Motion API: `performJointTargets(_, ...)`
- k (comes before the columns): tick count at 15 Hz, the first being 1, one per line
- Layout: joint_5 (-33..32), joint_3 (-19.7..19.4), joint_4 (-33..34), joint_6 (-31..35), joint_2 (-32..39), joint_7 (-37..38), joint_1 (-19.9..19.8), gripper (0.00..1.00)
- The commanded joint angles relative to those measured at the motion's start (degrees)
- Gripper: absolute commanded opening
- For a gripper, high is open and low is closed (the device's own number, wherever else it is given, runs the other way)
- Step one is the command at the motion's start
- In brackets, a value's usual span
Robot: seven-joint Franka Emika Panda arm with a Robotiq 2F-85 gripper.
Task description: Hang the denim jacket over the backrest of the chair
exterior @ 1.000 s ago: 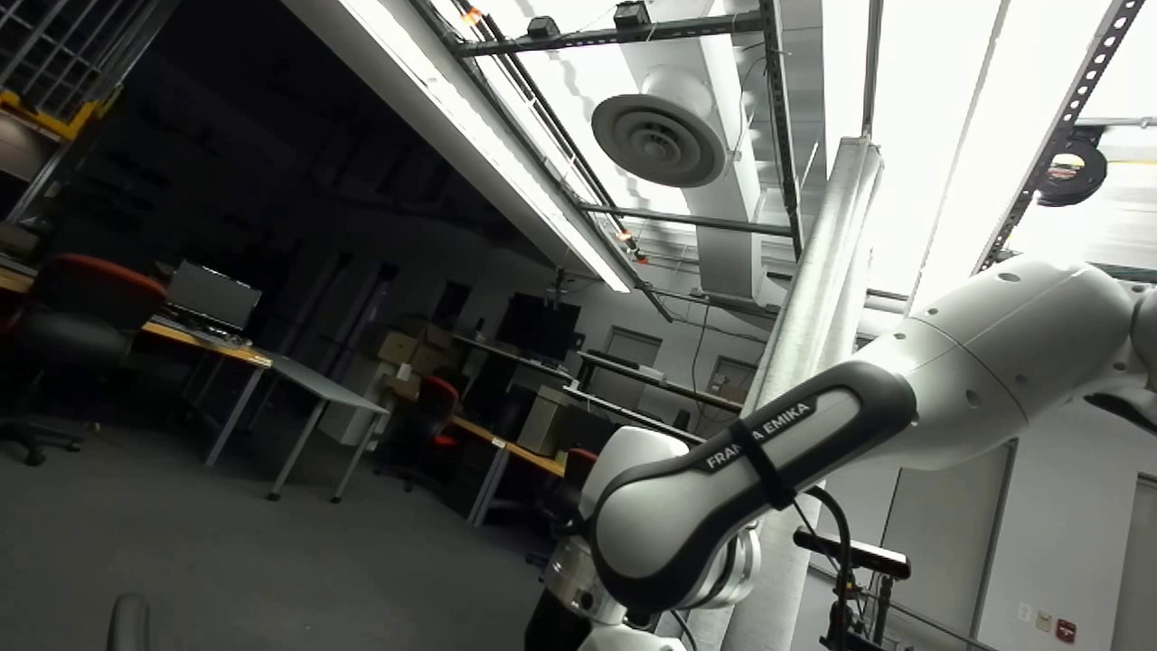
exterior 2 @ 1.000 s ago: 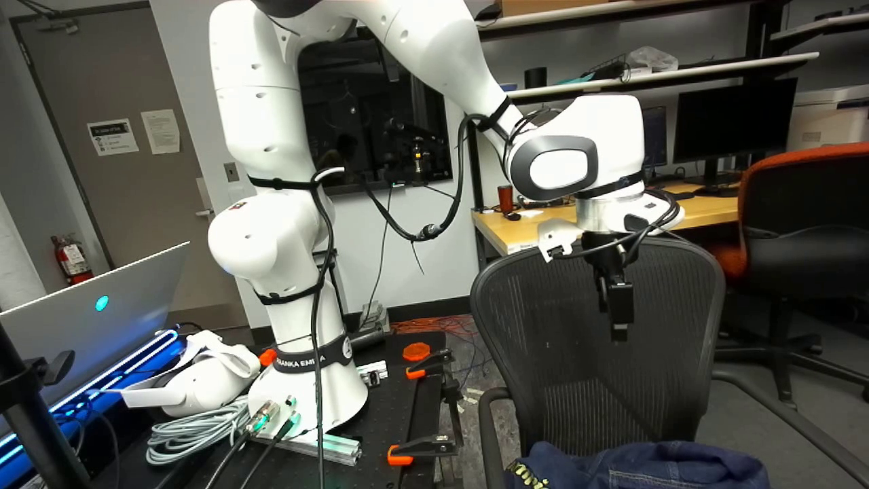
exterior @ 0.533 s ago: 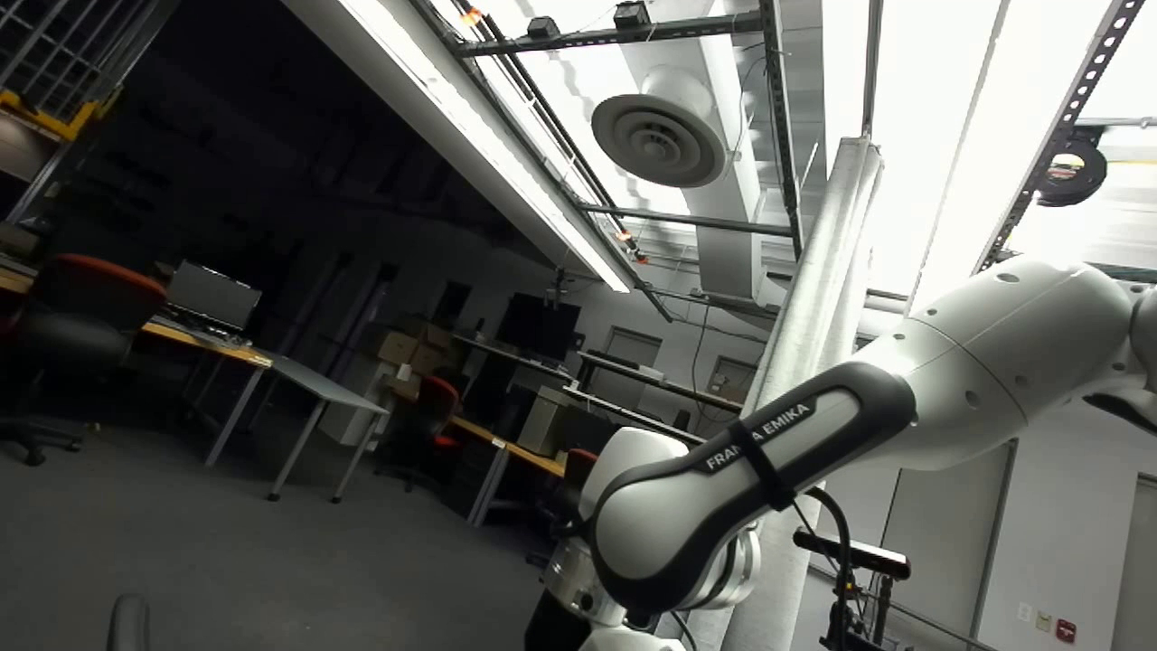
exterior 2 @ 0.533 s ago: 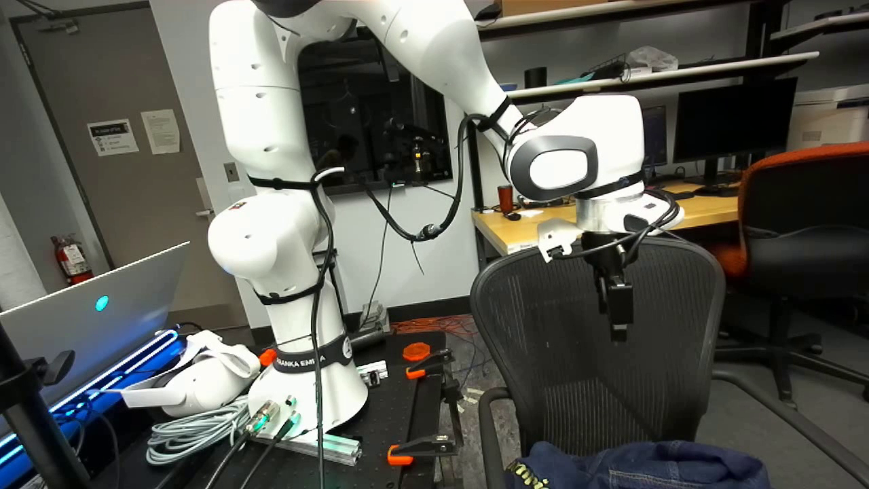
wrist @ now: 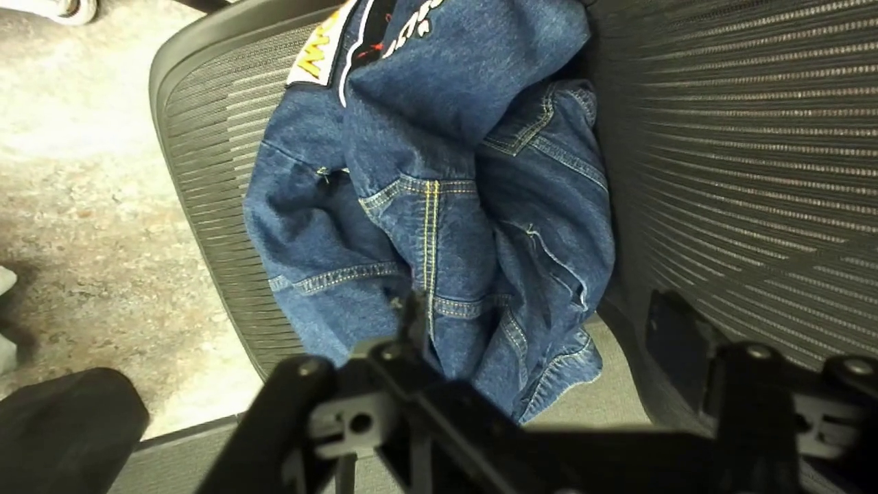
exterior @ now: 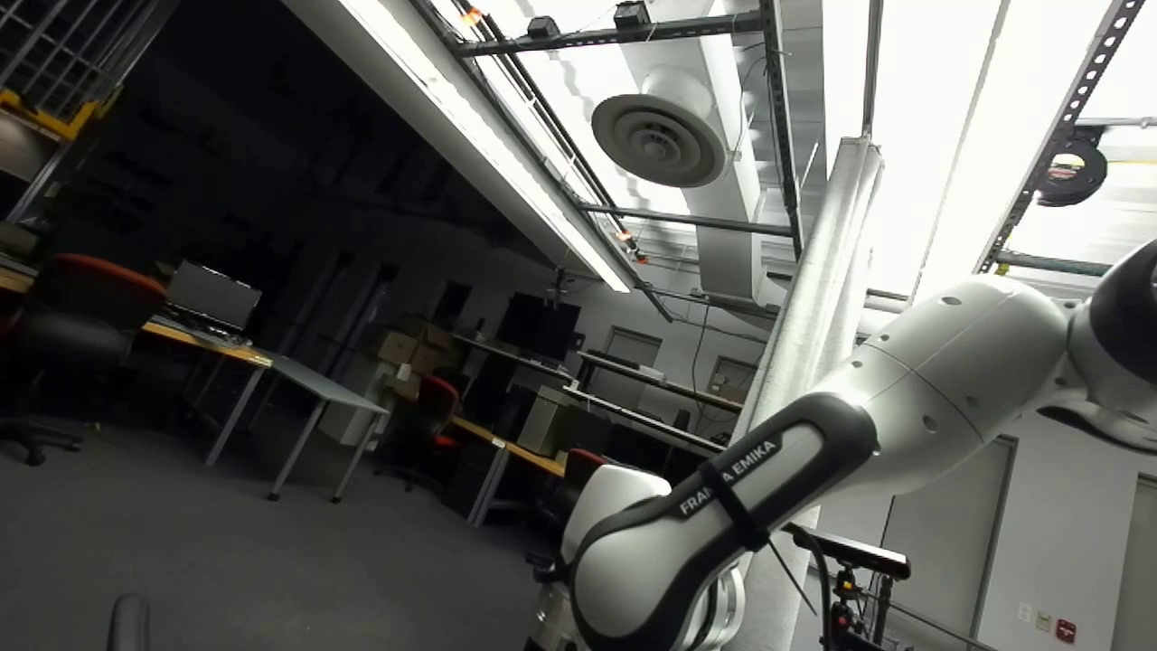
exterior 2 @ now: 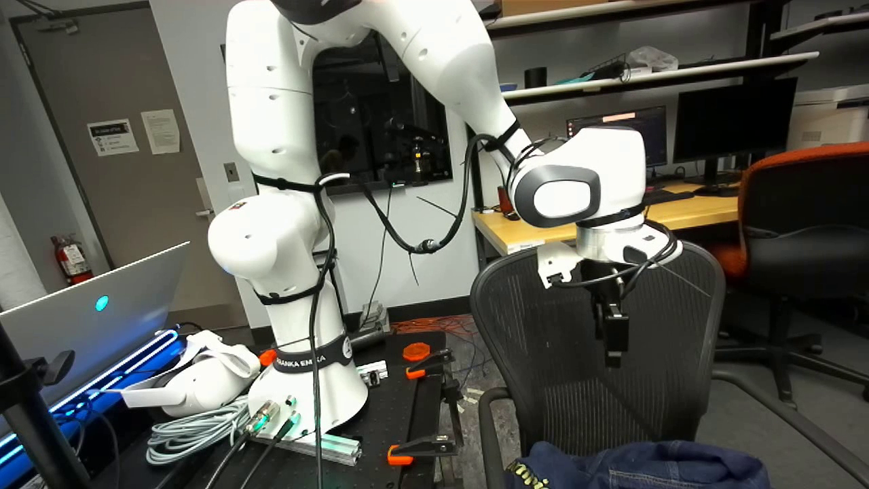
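The dark blue denim jacket (wrist: pixel 425 130) lies crumpled on the chair's seat in the wrist view. Its upper part shows at the bottom of an exterior view (exterior 2: pixel 645 467). The chair's black mesh backrest (exterior 2: pixel 543 339) stands upright behind it; it fills the right side of the wrist view (wrist: pixel 741 137). My gripper (wrist: pixel 542 326) is open and empty, its fingers wide apart above the jacket's lower end, the right finger beside the backrest. In an exterior view my gripper (exterior 2: pixel 613 356) hangs before the backrest, well above the jacket. The arm shows in both exterior views; one lacks the jacket.
Chair armrests (exterior 2: pixel 490 435) flank the seat. The black robot table (exterior 2: pixel 400 380) with orange clamps (exterior 2: pixel 424 448) stands left of the chair. A wooden desk (exterior 2: pixel 523 232) with monitors and an orange chair (exterior 2: pixel 808 163) are behind.
The arm stays still between the two earlier moments, then lowers. My gripper is now slightly lower in front of the backrest. The jacket and chair have not moved.
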Motion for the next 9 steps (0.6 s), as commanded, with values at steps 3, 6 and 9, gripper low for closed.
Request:
performJointTargets(3,-5.8,-3.4,4.5,8.1,10.4,6.6,3.5,0.95)
performJointTargets(6,-7.5,-6.2,7.7,12.3,16.0,9.6,6.8,0.97)
performJointTargets(9,-6.9,-8.8,11.9,14.4,21.2,11.8,10.5,1.0)
